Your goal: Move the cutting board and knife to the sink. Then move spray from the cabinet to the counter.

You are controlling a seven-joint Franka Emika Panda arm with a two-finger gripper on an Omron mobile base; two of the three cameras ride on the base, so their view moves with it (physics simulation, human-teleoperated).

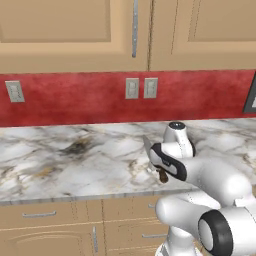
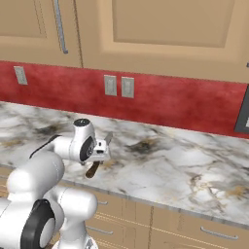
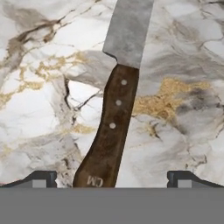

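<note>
Cabinet point(image 1: 75, 30) doors run along the top, shut, above a red back wall point(image 1: 75, 100) with outlet plates. Marble desk point(image 1: 60, 160) spans the width below. Arm point(image 1: 210, 190) reaches over the desk's front part, hand pointing down. Knife point(image 3: 116, 113) lies flat on the desk directly under the hand, dark riveted handle nearest, grey blade pointing away. Gripper point(image 3: 111, 178) hovers above the handle; fingers point(image 3: 41, 178) spread wide apart, one on each side, touching nothing.
</note>
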